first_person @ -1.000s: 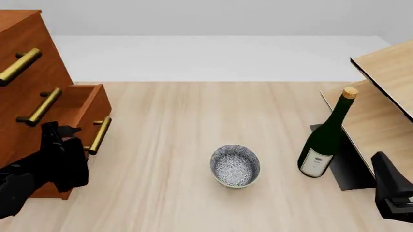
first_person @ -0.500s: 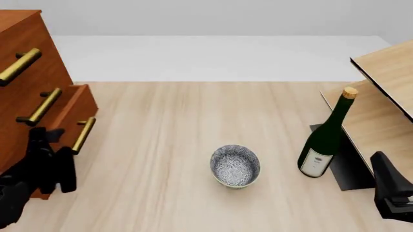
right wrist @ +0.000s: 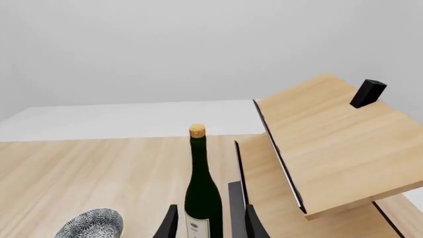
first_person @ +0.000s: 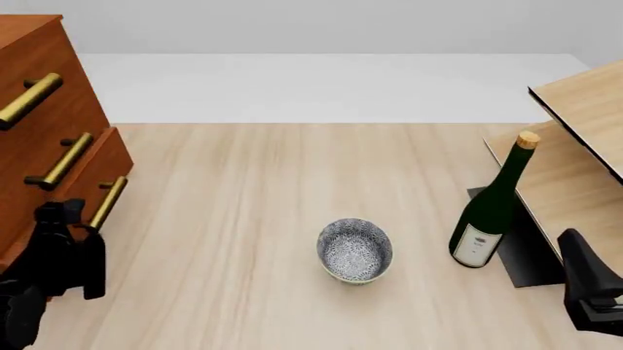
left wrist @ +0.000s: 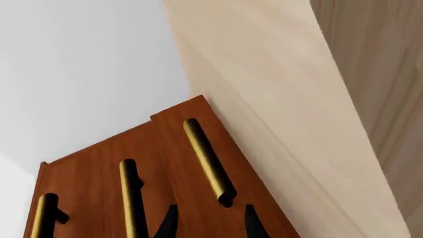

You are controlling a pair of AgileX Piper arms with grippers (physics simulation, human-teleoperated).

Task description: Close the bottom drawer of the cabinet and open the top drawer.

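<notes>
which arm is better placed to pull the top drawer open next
Left. The left gripper sits right at the cabinet, below the top drawer handle. The right gripper is across the table by the wine bottle, far from the cabinet.

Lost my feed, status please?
Left hand open at bottom drawer, nearly shut. Top drawer closed. Right hand open, idle. Nothing blocking.

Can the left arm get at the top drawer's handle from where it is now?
Probably yes. The left end effector sits by the bottom drawer, and nothing blocks the way up to the top drawer.
</notes>
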